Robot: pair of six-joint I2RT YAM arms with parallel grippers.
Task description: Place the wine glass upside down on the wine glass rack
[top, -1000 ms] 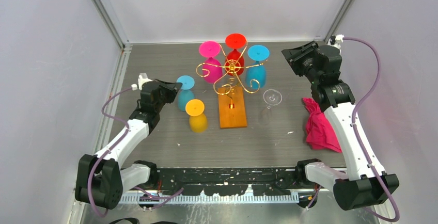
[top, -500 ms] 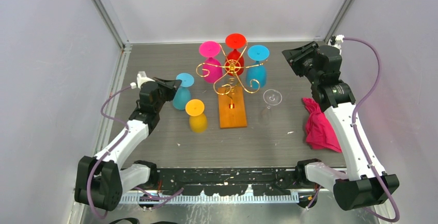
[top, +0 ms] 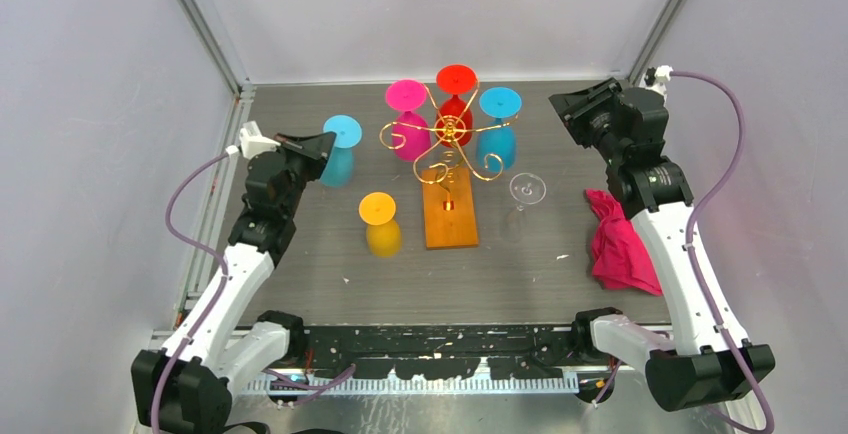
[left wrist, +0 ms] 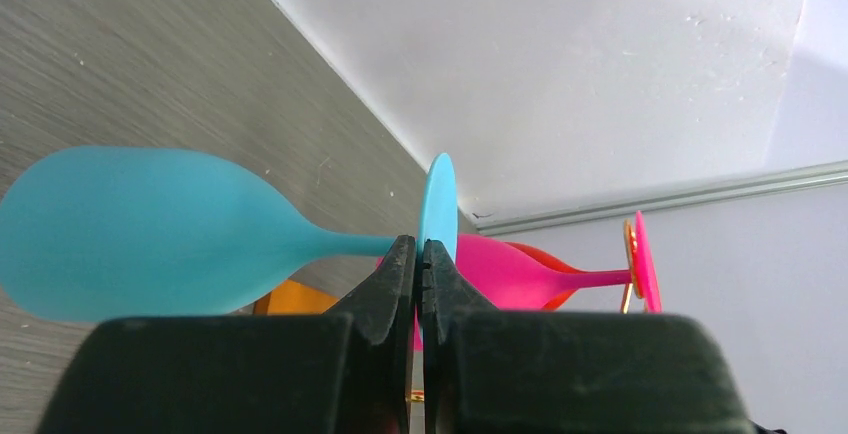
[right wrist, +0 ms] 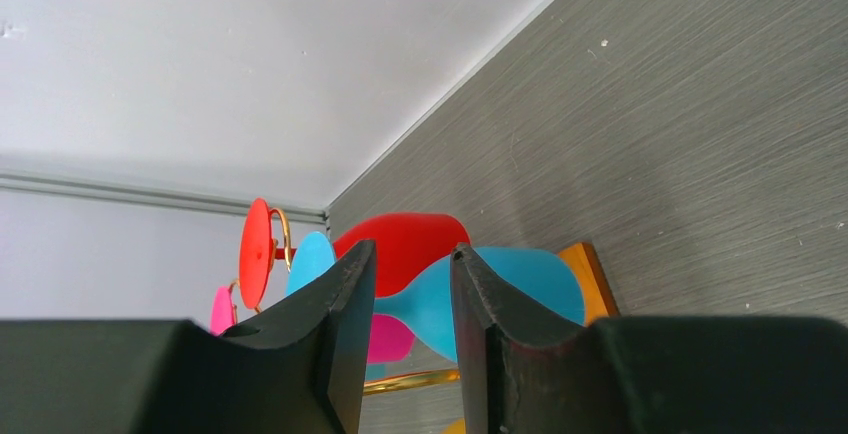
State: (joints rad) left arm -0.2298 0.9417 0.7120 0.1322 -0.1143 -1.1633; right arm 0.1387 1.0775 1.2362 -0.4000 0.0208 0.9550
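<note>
Wine glass [top: 338, 159] foot pinched by left gripper [top: 322, 142], right gripper [right wrist: 412, 294] part-spread: keep it inverted, feed stem into a vacant rack [top: 446, 194] arm.

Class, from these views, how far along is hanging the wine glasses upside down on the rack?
Done: pink glass, red glass and blue glass hang upside down on the rack. In hand: left gripper, jaws shut on the foot of a second blue glass. Left: hanging it; the yellow glass and clear glass stand on the table.
</note>
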